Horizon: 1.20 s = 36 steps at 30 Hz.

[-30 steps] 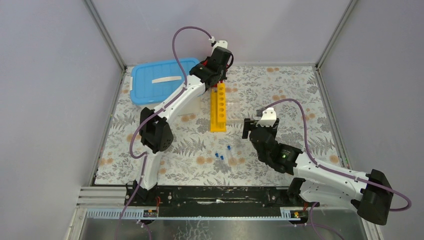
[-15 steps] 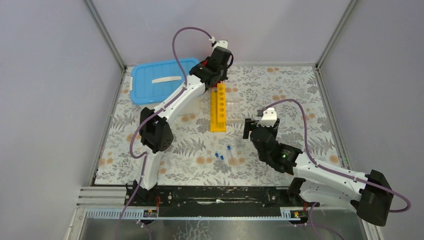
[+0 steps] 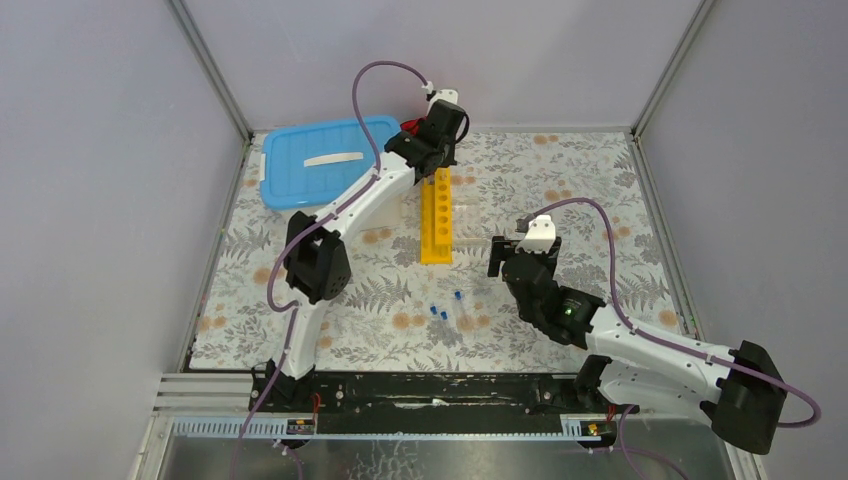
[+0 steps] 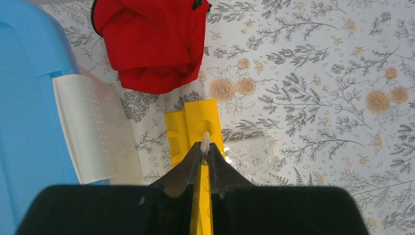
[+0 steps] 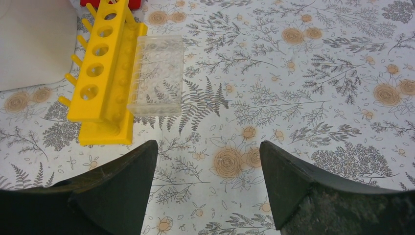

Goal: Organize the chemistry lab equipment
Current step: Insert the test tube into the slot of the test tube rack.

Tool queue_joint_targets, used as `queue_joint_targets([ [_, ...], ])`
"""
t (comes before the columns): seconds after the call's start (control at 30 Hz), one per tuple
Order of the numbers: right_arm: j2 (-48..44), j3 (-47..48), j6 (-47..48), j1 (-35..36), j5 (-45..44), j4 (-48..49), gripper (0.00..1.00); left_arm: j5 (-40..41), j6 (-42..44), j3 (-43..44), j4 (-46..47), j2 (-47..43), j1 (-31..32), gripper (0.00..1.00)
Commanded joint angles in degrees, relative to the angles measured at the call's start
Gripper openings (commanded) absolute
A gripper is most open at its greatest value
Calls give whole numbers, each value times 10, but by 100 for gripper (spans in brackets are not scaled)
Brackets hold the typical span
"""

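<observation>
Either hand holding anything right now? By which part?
Left hand pinches what looks like a small clear tube, only its tip showing; grip point hidden. Right hand open, holding nothing.

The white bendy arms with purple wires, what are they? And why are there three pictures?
They are two robot arms bolted to a flowery table. The big picture is from a camera up above. The other two come from little cameras on each wrist, so you see that arm's black fingers. On the table lie a yellow rack with holes, a clear tube holder right beside it, a blue-lidded tub, a red bundle and a few small blue-capped tubes. The left gripper is pinched shut above the rack's far end on what looks like a tiny clear tube. The right gripper is wide open and holds nothing.
</observation>
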<state>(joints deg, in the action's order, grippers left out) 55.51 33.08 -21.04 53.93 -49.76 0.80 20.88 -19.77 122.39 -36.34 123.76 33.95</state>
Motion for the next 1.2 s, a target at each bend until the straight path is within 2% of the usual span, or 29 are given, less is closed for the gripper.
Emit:
queue_joint_targets([
  [0.0,2,-2,-4,-8,5,34,84,6,0,-3,26,15,-9,0],
  [0.37,13,-5,-13,-13,17,42,84,-9,-3,-4,18,31,-22,0],
  [0.73,11,-15,-17,-14,20,49,84,-18,0,60,-23,69,-24,3],
  [1.17,12,-28,-23,-18,36,73,84,-14,-1,87,-49,83,-24,4],
])
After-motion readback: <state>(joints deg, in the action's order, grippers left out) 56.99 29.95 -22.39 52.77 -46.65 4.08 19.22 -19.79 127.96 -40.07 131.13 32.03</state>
